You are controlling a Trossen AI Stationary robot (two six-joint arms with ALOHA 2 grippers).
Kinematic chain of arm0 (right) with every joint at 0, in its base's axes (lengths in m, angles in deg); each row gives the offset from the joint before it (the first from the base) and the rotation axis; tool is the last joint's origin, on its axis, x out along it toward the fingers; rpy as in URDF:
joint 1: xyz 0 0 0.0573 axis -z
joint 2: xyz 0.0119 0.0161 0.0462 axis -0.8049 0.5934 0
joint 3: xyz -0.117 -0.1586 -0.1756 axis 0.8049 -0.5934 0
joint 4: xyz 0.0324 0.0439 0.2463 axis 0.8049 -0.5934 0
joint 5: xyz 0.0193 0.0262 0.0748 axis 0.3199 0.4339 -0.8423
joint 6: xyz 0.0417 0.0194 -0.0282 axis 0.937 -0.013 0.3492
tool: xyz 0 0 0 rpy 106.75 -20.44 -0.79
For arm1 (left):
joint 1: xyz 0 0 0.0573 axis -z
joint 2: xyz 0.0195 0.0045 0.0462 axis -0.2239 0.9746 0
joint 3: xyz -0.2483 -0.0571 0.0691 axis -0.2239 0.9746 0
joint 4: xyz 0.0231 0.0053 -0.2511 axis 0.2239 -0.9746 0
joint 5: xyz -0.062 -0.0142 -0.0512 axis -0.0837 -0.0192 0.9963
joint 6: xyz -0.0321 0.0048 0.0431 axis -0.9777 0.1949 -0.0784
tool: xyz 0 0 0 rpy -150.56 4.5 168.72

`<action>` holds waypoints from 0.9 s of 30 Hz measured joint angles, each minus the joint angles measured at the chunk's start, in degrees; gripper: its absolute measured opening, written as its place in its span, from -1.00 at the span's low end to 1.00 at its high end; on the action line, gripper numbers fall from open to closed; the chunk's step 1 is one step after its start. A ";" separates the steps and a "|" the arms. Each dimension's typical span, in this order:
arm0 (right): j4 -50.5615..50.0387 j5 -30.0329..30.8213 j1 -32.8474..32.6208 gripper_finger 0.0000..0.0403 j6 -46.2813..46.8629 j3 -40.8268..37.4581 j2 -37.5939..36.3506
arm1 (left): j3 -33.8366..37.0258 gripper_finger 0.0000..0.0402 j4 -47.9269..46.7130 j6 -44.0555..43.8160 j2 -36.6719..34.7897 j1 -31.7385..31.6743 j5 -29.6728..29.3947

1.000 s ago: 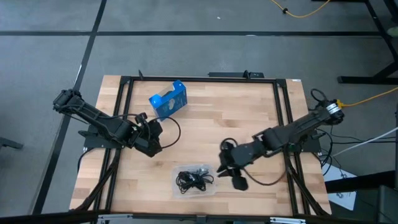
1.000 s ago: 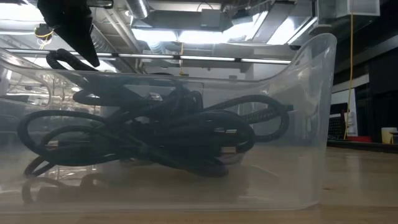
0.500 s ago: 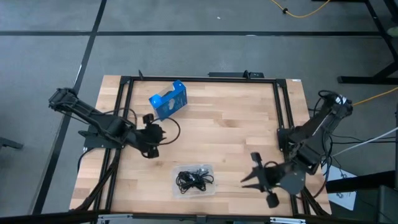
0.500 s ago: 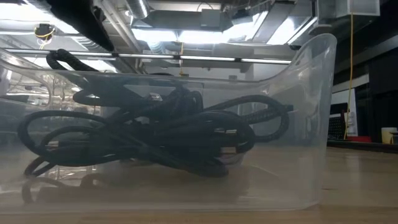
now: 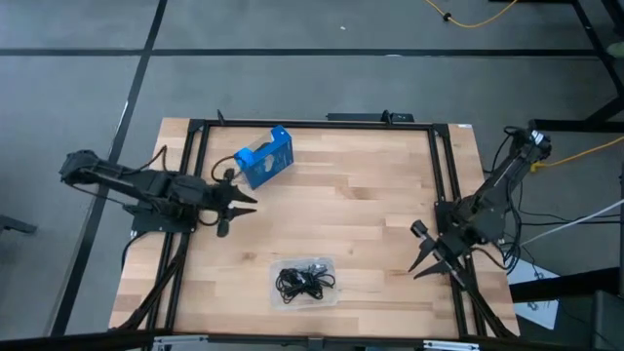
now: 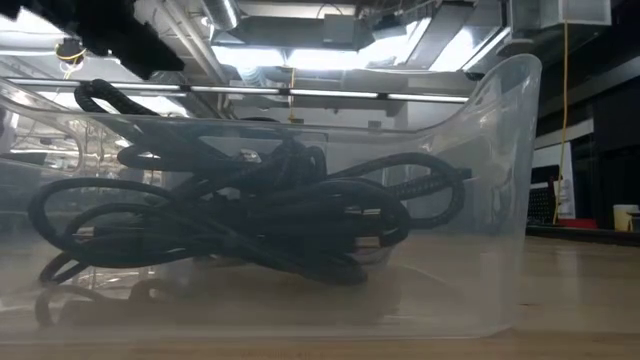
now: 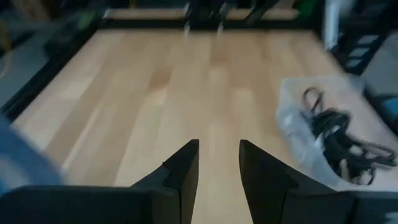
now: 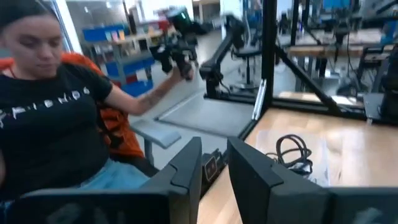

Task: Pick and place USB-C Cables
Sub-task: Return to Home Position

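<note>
Now: one clear tray (image 6: 495, 180) near the front edge of the table (image 5: 370, 195), holding one dark tangle of cables (image 5: 305, 281); single cables can't be counted. Two grippers, both fingers apart, empty: left gripper (image 5: 244, 198) at the left side, right gripper (image 5: 421, 261) at the right edge. One blue box (image 5: 264, 156) farther back. Versus 1 s ago: right gripper withdrawn from beside the tray; left turned, barely shifted; cables unmoved.

Left arm (image 5: 136, 183) stretched low and near level, reaching in over left side of table (image 5: 361, 195). My left gripper (image 5: 241, 203) points toward centre, fingers (image 7: 180, 177) parted, narrow gap. Right arm (image 5: 497, 185) folded at right edge. My right gripper (image 5: 421, 253) angled inward, fingers (image 8: 189, 171) parted.
</note>
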State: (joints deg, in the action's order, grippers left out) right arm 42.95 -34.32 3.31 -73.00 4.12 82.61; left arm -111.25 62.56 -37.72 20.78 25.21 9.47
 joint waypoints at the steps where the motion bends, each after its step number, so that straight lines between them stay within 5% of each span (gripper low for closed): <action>1: 1.83 -0.17 -0.02 -0.60 -0.18 -1.98 -1.49 | 1.88 -0.46 2.98 0.67 -1.31 -1.05 2.41; 4: 4.28 -2.15 0.01 -0.60 -0.58 -6.33 -5.59 | 6.29 -0.46 7.97 0.39 -4.69 -3.91 5.82; 13: 6.88 -13.42 1.46 -0.60 -1.07 -13.93 -14.58 | 17.22 -0.46 19.51 -2.49 -11.40 -9.55 3.44; 27: 8.72 -19.65 5.09 -0.60 -0.70 -21.04 -23.97 | 27.57 -0.46 29.95 -2.11 -18.55 -10.14 2.21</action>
State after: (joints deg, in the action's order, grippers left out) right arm 51.67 -53.97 8.41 -73.70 -16.92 58.64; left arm -83.68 92.51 -39.83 2.23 15.07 11.67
